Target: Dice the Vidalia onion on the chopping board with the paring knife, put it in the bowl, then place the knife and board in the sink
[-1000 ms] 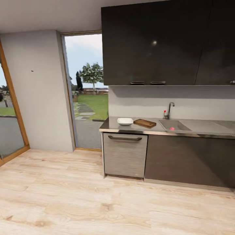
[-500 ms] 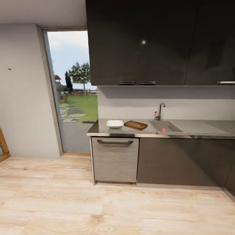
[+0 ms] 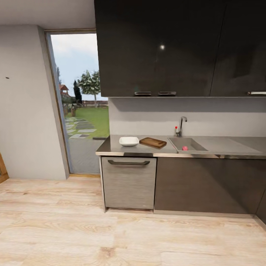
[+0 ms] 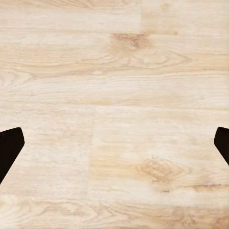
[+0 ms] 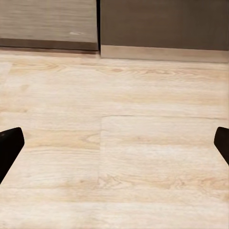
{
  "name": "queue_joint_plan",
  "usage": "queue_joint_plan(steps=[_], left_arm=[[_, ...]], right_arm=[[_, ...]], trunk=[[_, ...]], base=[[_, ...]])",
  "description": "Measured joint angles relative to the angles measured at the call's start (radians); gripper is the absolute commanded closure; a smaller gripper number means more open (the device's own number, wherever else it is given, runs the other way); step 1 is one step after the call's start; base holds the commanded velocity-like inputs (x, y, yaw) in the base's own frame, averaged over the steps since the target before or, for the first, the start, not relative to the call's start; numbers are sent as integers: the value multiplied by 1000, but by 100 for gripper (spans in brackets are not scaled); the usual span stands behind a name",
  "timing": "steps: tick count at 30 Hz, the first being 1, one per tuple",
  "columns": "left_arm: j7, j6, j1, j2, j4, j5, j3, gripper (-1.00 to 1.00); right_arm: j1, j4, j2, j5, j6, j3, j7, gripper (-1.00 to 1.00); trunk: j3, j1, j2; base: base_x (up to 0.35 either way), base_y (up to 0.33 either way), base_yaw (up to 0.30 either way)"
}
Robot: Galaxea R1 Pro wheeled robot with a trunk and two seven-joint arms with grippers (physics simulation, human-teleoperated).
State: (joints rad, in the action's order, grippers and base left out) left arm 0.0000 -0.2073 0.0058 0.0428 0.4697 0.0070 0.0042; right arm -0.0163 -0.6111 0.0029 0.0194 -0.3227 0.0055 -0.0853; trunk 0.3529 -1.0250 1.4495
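Onion, presumably the small pink-red spot (image 3: 184, 148), lies in the grey steel sink (image 3: 186, 143) right of the shallow white square bowl (image 3: 129, 141) and dark brown wooden chopping board (image 3: 153, 142), whose long axis runs along the grey bench (image 3: 111, 147). Roll closer, stopping square before the basin. Left gripper (image 4: 114, 143) and right gripper (image 5: 114, 143) hang over pale wood floor (image 3: 74, 229), fingers spread wide, holding nothing.

Pale wood floor (image 3: 111, 236), dark wall cabinets (image 3: 177, 48), steel-fronted dishwasher (image 3: 128, 183), tall garden window (image 3: 79, 99)
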Motion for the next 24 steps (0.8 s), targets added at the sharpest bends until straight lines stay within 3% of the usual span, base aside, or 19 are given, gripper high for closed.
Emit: queue_joint_plan(steps=[19, 22, 24], left_arm=[[0, 0, 0, -12, -18, -1, -2, -100], [0, 0, 0, -22, -30, -4, -2, -100], [0, 0, 0, -27, -37, -5, -2, -100]], right_arm=[[0, -9, 0, 1, 7, -4, -11, -100], [-3, -39, 3, 1, 11, -4, -39, -100], [-6, -115, 9, 3, 37, -4, -96, -100]], trunk=[[0, 0, 0], [0, 0, 0], [0, 0, 0]], base=[[0, 0, 0], [0, 0, 0], [0, 0, 0]])
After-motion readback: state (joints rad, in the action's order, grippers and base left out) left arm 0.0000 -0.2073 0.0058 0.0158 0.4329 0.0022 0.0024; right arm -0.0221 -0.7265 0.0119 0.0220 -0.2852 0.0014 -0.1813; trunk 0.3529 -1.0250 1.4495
